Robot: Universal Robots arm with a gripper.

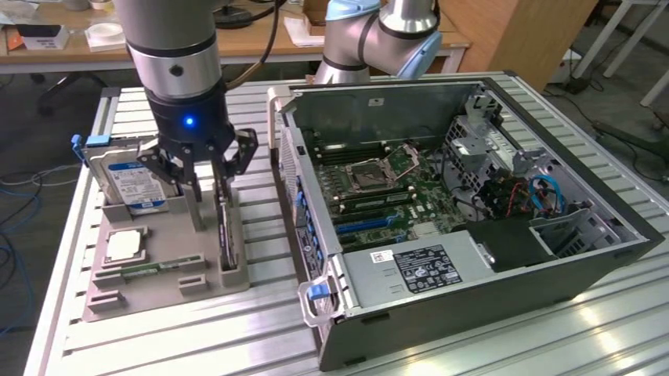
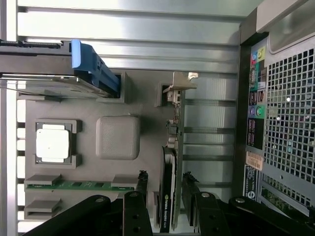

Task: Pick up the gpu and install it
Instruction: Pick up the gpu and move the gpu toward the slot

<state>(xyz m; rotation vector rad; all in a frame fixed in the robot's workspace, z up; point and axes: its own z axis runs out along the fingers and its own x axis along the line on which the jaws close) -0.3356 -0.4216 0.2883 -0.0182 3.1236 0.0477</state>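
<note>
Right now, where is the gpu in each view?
Exterior view: the gpu stands on edge in the gray tray, on the side nearest the case, at the gripper.
Wrist view: the gpu stands at the tray's edge nearest the case, the gripper straddling it.
Shared landmark: the silver chip in the tray.

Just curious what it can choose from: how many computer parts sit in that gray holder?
4: hard drive on edge, processor chip lying flat, memory stick on edge, gpu upright between the fingers. More may be hidden.

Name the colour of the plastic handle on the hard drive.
The handle is blue, clearest in the wrist view.
</note>
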